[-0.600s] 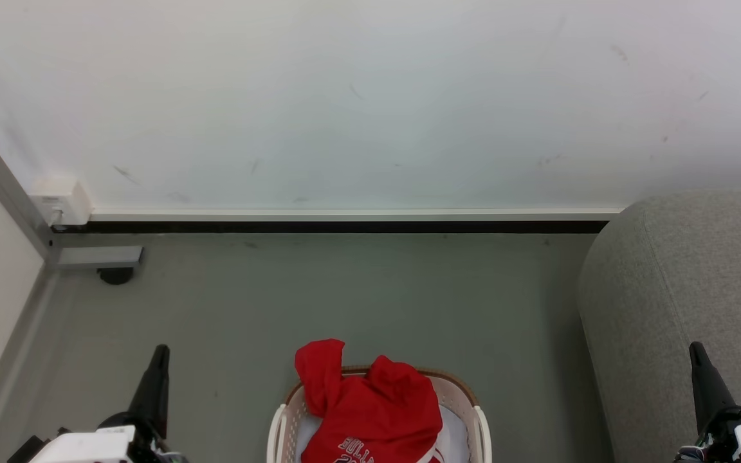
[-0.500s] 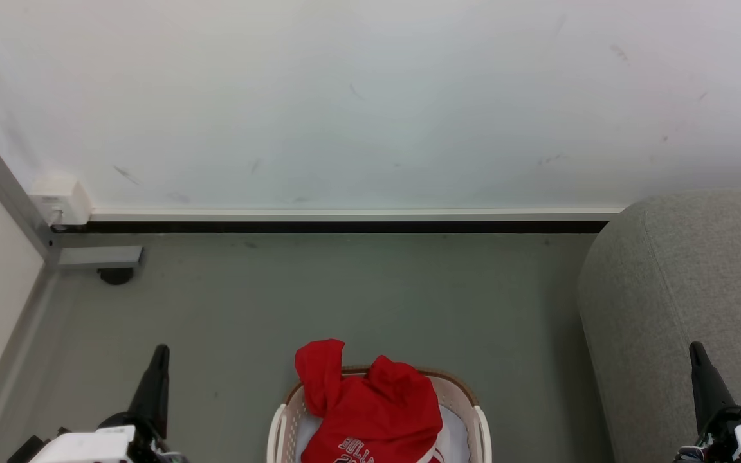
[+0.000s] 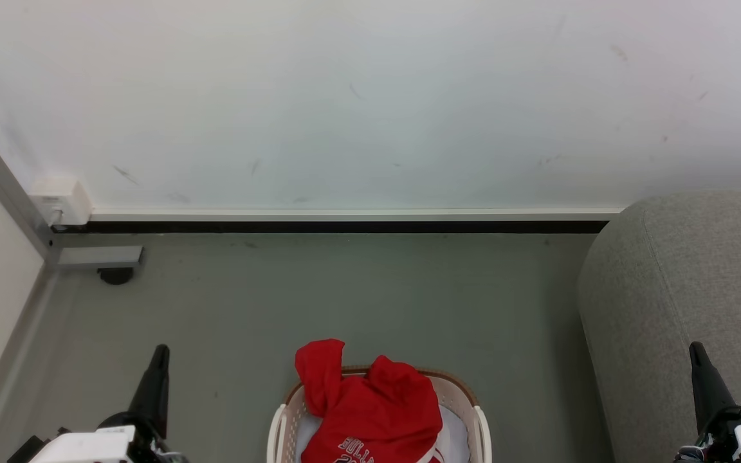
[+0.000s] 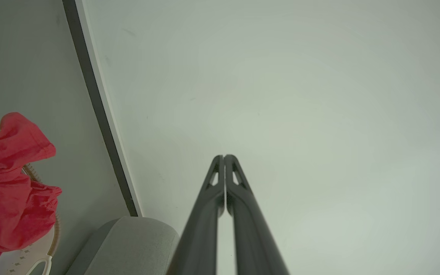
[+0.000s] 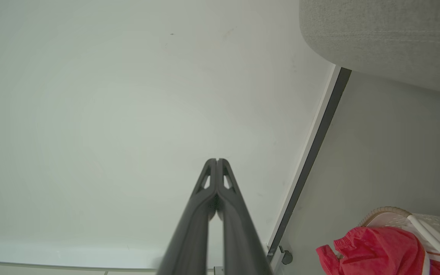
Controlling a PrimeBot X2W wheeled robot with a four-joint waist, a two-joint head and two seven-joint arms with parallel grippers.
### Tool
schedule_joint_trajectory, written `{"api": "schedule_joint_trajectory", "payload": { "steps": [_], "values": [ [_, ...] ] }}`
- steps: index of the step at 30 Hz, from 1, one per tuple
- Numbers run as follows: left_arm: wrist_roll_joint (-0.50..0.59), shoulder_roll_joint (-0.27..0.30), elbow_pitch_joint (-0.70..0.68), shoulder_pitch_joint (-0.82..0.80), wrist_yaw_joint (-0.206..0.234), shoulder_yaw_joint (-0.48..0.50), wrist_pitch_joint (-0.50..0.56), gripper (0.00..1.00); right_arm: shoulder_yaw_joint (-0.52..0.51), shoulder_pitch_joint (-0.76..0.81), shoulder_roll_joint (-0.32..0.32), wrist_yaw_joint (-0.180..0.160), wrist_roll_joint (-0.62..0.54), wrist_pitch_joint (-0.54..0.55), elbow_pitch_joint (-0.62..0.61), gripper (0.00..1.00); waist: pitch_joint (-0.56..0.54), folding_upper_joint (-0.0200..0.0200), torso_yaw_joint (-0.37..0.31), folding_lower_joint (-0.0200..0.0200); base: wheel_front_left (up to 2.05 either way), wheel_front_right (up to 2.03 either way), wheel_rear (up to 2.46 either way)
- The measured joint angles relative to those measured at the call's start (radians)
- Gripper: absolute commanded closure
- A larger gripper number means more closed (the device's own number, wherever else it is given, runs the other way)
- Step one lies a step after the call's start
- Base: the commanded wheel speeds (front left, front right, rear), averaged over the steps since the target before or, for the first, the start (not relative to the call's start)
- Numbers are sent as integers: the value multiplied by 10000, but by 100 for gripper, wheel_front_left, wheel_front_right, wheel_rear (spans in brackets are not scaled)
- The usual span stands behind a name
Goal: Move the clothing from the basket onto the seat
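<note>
Clenched on nothing, left claw (image 3: 161, 352) and right claw (image 3: 696, 350) parked wide apart, likely to leave the approach free. Between them: clothing (image 3: 370, 405) heaped over the basket (image 3: 468, 393) rim, untouched. Just beside right claw: the seat (image 3: 679, 289), handy for dropping.

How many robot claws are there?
2. The left claw is at the lower left, left of the basket; the right claw is at the lower right, by the sofa. Both are shut and hold nothing.
</note>
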Motion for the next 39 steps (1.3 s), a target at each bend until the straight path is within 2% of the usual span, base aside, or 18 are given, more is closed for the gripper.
{"api": "schedule_joint_trajectory", "payload": {
  "steps": [39],
  "values": [
    [0, 0, -2, 0, 0, 0, -2, 100, 0, 0, 0, -2, 0, 0, 0, 100, 0, 0, 0, 0, 0, 0, 0]
  ]
}}
